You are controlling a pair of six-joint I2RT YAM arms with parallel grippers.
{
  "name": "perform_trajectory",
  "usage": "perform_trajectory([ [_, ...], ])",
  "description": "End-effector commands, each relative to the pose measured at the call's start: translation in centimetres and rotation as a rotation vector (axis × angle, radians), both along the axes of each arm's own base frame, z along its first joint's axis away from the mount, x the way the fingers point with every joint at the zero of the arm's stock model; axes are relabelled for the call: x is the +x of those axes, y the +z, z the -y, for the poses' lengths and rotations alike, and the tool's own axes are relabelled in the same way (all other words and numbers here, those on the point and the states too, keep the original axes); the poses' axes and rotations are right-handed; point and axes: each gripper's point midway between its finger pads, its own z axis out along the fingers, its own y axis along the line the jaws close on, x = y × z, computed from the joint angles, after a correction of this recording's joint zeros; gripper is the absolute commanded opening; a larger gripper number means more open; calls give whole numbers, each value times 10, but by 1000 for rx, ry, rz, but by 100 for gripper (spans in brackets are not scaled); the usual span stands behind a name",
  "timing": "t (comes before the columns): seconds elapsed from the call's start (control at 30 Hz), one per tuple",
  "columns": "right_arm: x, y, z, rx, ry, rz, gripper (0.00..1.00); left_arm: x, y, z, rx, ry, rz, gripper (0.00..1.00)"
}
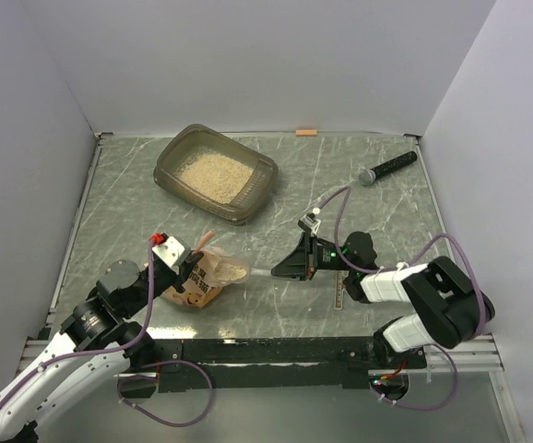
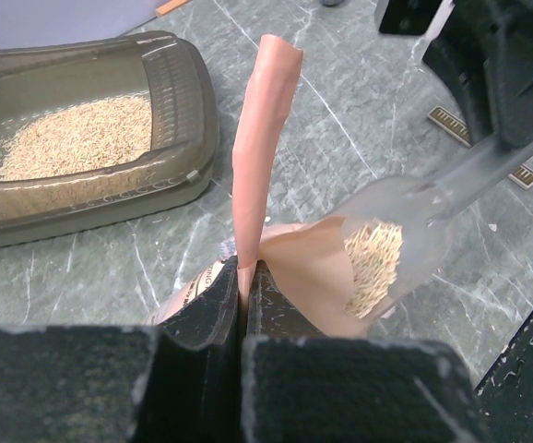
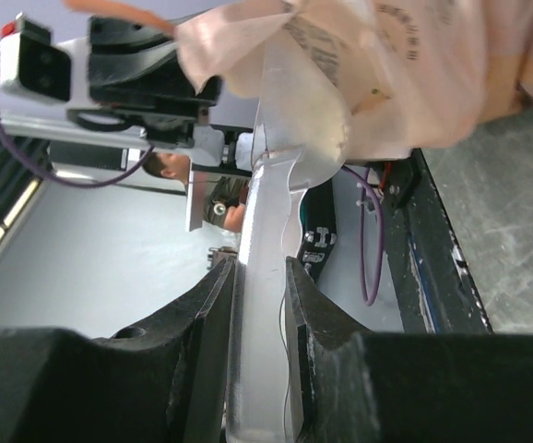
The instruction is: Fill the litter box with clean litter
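The grey-brown litter box (image 1: 170,157) stands at the back left with beige litter (image 1: 213,173) in it. It also shows in the left wrist view (image 2: 197,111). The orange-pink litter pouch (image 1: 202,284) lies near the front left. My left gripper (image 1: 191,269) is shut on the pouch's upright pink flap (image 2: 262,138). My right gripper (image 1: 280,271) is shut on the handle of a clear plastic scoop (image 3: 265,240). The scoop's bowl (image 2: 377,263) holds granules and sits in the pouch's mouth (image 3: 386,65).
A black microphone-like stick (image 1: 386,169) lies at the back right. A small orange tag (image 1: 306,132) lies by the back wall. A thin ruler-like strip (image 1: 338,293) lies under the right arm. White walls close in three sides.
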Motion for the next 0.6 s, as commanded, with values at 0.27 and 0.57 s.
perform_trajectory([
  [0.27,-9,26,15,28,-46,213,0,-1,26,6,-91,-20,54,1],
  [0.57,-6,9,20,-8,-92,147,0,-2,27,6,-93,-22,58,1],
])
